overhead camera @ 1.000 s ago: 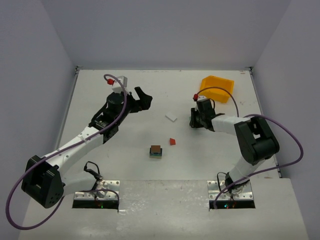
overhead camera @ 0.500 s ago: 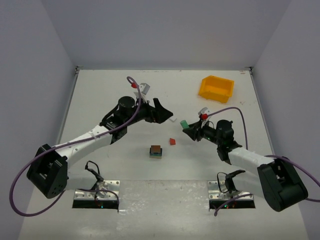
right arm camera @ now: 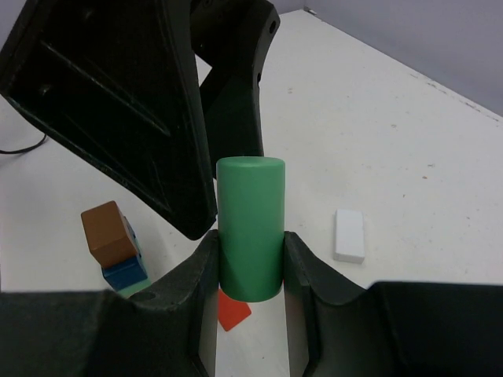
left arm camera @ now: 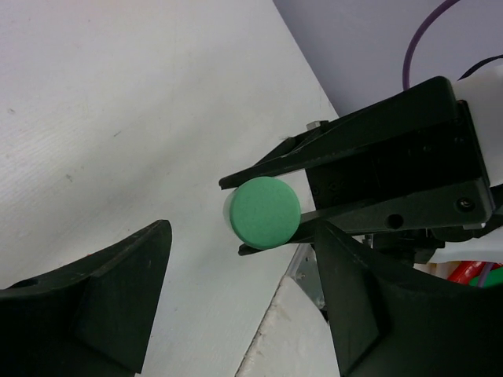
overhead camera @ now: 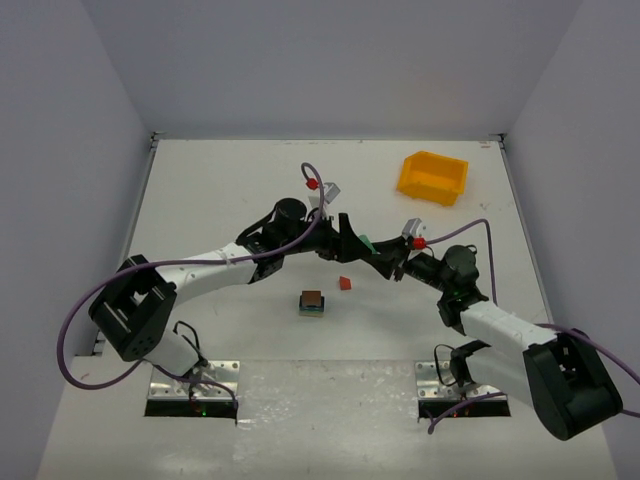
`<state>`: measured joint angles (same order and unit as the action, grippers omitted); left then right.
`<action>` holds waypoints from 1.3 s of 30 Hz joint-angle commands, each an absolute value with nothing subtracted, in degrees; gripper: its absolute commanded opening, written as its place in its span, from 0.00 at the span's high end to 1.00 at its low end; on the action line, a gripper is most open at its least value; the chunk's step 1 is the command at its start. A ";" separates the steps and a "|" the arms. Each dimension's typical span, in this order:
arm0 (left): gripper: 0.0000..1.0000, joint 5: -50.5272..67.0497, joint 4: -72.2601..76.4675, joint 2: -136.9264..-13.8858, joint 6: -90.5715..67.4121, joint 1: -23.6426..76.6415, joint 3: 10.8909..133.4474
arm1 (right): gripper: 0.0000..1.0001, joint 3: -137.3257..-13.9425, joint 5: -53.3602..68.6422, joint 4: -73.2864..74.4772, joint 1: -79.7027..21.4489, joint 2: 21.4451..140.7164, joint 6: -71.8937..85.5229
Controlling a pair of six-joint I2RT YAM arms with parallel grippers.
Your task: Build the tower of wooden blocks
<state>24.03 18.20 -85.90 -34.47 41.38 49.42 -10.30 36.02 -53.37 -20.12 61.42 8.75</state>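
Currently: right claw clenched on a green cylinder, upright between its fingers and held off the counter; left claw released, jaws spread either side of the cylinder's end, touching neither side. Also listed: tower, brown over blue over green, standing on the counter near the right claw, to its left in the wrist view; red piece, flat just under the right claw; white piece, beyond it to the right; yellow bin, well apart from both claws.
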 commanded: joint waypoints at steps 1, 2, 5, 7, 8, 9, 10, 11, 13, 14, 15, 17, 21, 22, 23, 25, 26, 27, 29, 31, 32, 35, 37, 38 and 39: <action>0.30 24.39 24.17 -85.10 -35.75 41.85 51.70 | 0.87 -10.09 36.70 -54.86 -20.39 60.22 6.50; 0.31 23.88 24.29 -84.90 -35.89 41.84 51.68 | 0.87 -10.05 36.91 -54.84 -20.39 60.32 6.50; 0.34 22.81 24.61 -84.60 -35.99 41.84 51.55 | 0.87 -10.11 37.00 -54.84 -20.48 60.38 6.42; 0.38 22.93 24.61 -84.79 -35.95 41.96 51.63 | 0.87 -10.18 36.83 -54.84 -20.48 60.38 6.45; 0.42 23.05 24.61 -85.04 -35.93 41.99 51.68 | 0.87 -10.30 36.81 -54.84 -20.48 60.40 6.52; 0.45 23.11 24.61 -85.23 -35.87 41.93 51.68 | 0.87 -10.36 36.75 -54.84 -20.48 60.46 6.58; 0.50 23.21 24.84 -85.39 -35.86 41.97 51.68 | 0.87 -10.42 36.83 -54.84 -20.43 60.51 6.64; 0.54 23.34 25.05 -85.55 -35.84 42.05 51.70 | 0.87 -10.46 36.91 -54.84 -20.41 60.54 6.68; 0.58 24.00 25.15 -85.89 -35.77 42.29 51.95 | 0.87 -10.55 37.00 -54.75 -20.40 60.64 6.68; 0.61 24.07 25.29 -86.10 -35.77 42.43 52.02 | 0.87 -10.55 37.00 -54.68 -20.47 60.64 6.68; 0.65 24.08 25.38 -86.13 -35.77 42.45 52.03 | 0.87 -10.58 37.00 -54.54 -20.48 60.64 6.58; 0.71 24.08 25.54 -86.13 -35.72 42.50 52.08 | 0.87 -10.63 36.95 -54.32 -20.48 60.64 6.47; 0.88 23.83 25.40 -85.79 -34.91 42.88 52.12 | 0.85 -10.81 36.83 -53.71 -20.48 60.81 6.33; 0.94 23.51 25.35 -85.62 -34.58 42.99 52.07 | 0.82 -10.91 36.72 -53.39 -20.48 60.92 6.28; 0.99 23.21 25.27 -85.43 -34.11 43.15 52.03 | 0.79 -11.05 36.54 -53.05 -20.48 61.04 6.26; 1.00 22.55 24.75 -84.71 -31.55 44.00 52.03 | 0.70 -11.38 35.95 -52.32 -20.48 61.11 6.52; 1.00 21.99 24.01 -84.19 -29.74 44.63 52.15 | 0.59 -11.73 35.86 -51.79 -20.48 61.08 6.59; 1.00 19.91 22.57 -83.15 -27.30 45.60 52.35 | 0.47 -12.49 35.62 -50.43 -20.48 60.94 7.08; 1.00 13.49 19.24 -80.50 -23.69 47.23 52.66 | 0.13 -14.20 36.17 -45.10 -20.48 60.51 7.97; 1.00 9.77 16.23 -78.28 -20.80 48.17 52.81 | 0.01 -16.04 37.31 -40.07 -20.40 59.70 9.39; 1.00 8.69 15.91 -77.44 -20.48 48.25 52.75 | 0.01 -16.53 37.78 -38.82 -20.46 59.19 9.91; 1.00 1.73 9.91 -73.81 -19.41 48.44 52.11 | 0.01 -16.57 40.22 -34.74 -20.47 56.15 8.87; 1.00 -2.31 6.03 -72.22 -19.20 48.59 51.96 | 0.01 -15.72 41.02 -33.86 -20.46 54.27 7.14; 1.00 -4.16 3.57 -71.57 -19.24 48.60 52.21 | 0.01 -15.25 41.01 -33.60 -20.48 53.51 6.56; 1.00 -5.80 1.10 -70.98 -19.37 48.60 52.63 | 0.01 -14.86 40.82 -33.33 -20.48 52.89 6.14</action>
<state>4.93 9.67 -74.34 -21.68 48.66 49.93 -14.39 38.60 -36.20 -20.14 56.01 8.44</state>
